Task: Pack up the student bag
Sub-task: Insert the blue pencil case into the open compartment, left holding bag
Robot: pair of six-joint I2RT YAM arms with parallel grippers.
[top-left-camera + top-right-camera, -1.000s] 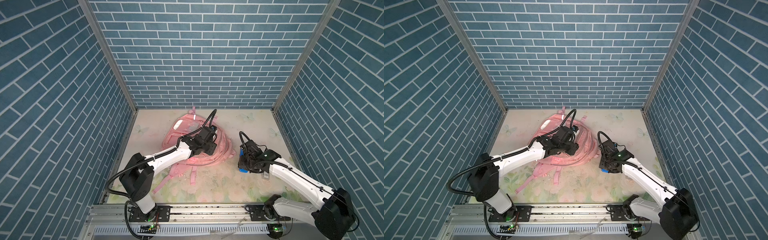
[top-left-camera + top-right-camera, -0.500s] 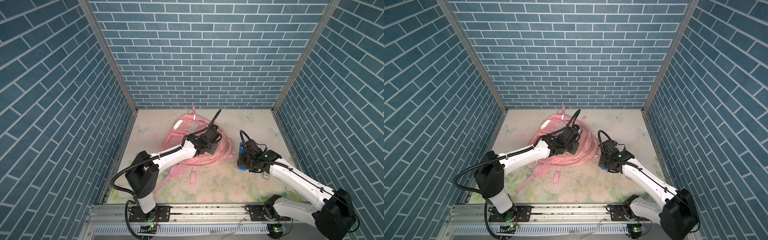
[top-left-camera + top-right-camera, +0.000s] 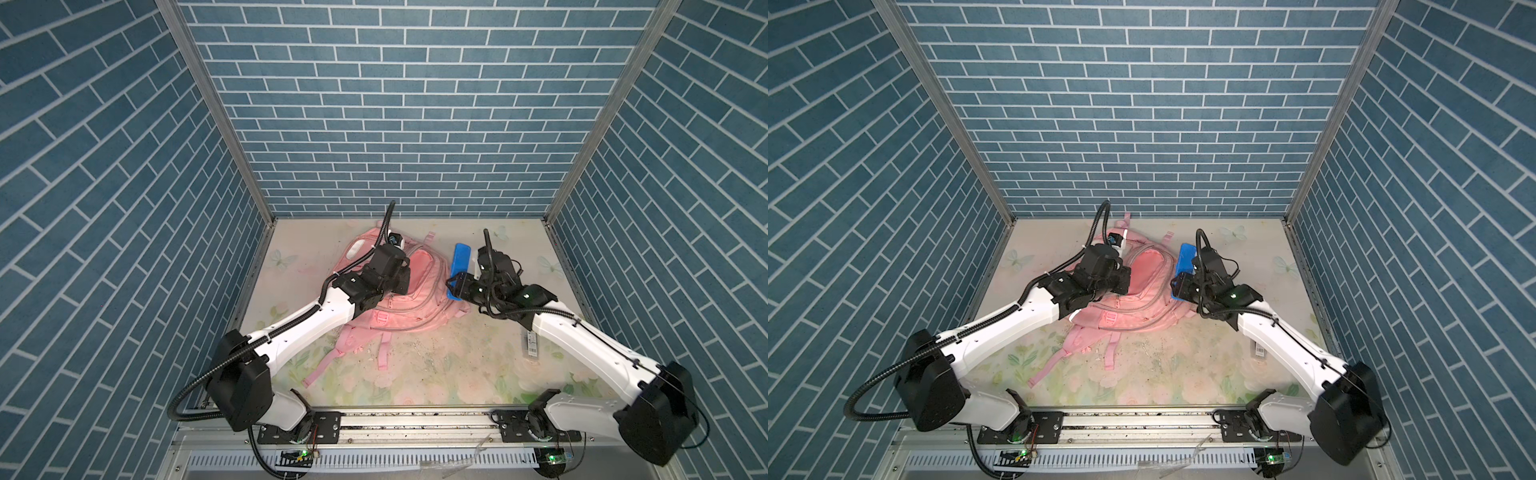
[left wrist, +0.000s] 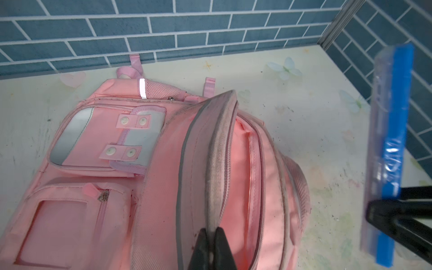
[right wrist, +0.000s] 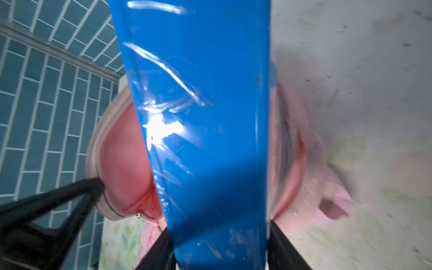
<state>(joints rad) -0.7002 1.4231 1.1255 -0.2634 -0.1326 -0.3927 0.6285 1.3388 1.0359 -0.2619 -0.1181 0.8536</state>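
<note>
The bag lay flat on the table toward the back wall, left of the middle, with its straps trailing forward. It was soft pink cloth with a woven grain, mesh at the top, a shiny silver-grey patch with four snaps, and a small bright strip. Its main pocket gaped open, showing smooth pink lining. The flap's zip edge, a worn greyish tape, stood up in an arch.

The left gripper was pinched tight on that zip edge and held the flap up. The left arm reached from the front rail in a long slant, its wrist over the bag's middle.

The right gripper clamped the lower end of a blue pack, its jaws part way apart across the pack's width. The pack was a long, flat, stiff slab in glossy, crinkled clear film. It was tilted, with its far end raised toward the wall, just beside the bag's open right side. The right arm ran low from the front right corner, its wrist bent inward toward the bag.

The table was pale with a faded flower print, scuffed and speckled.
</note>
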